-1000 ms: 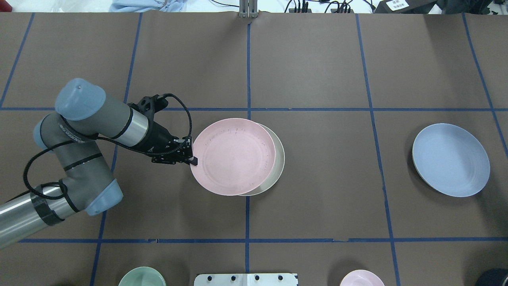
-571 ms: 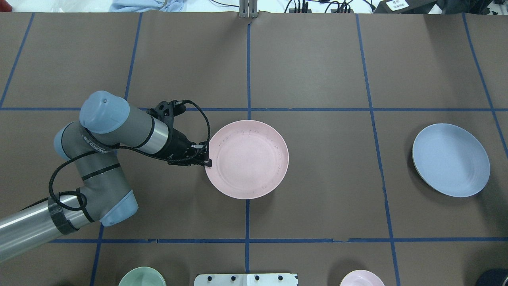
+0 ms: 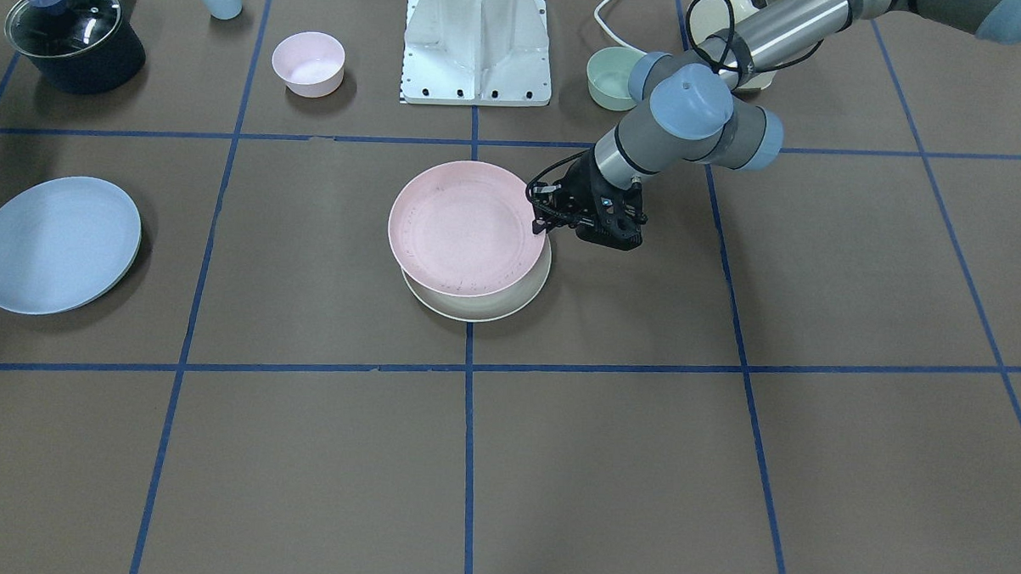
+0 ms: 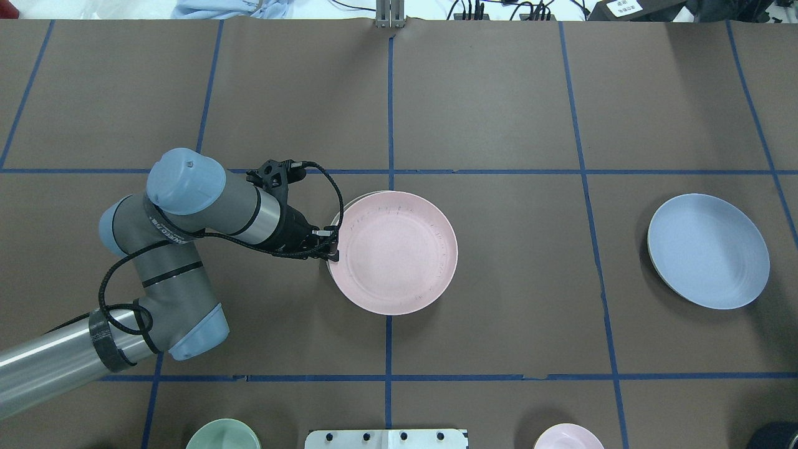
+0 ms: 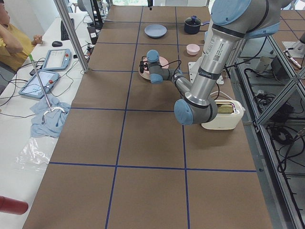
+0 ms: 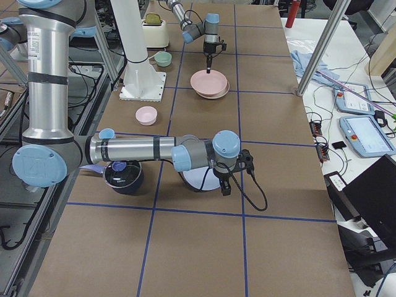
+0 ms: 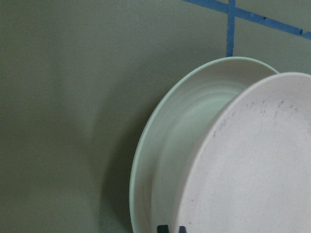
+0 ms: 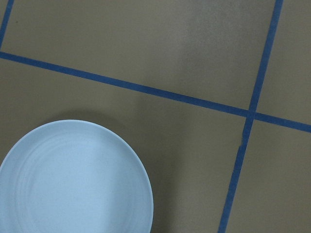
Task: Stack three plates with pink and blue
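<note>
- Left gripper (image 4: 334, 244) clamps the pink plate (image 4: 393, 252) by its rim mid-frame, offset above the cream plate (image 3: 476, 310) — released now, it may land askew.
- Blue plate (image 4: 707, 251) lies far right; the right gripper (image 6: 224, 187) is wide open.

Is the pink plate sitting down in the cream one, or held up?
Held up. The left gripper pinches the pink plate at its rim; the cream plate lies off-centre below, part of its inside uncovered.
</note>
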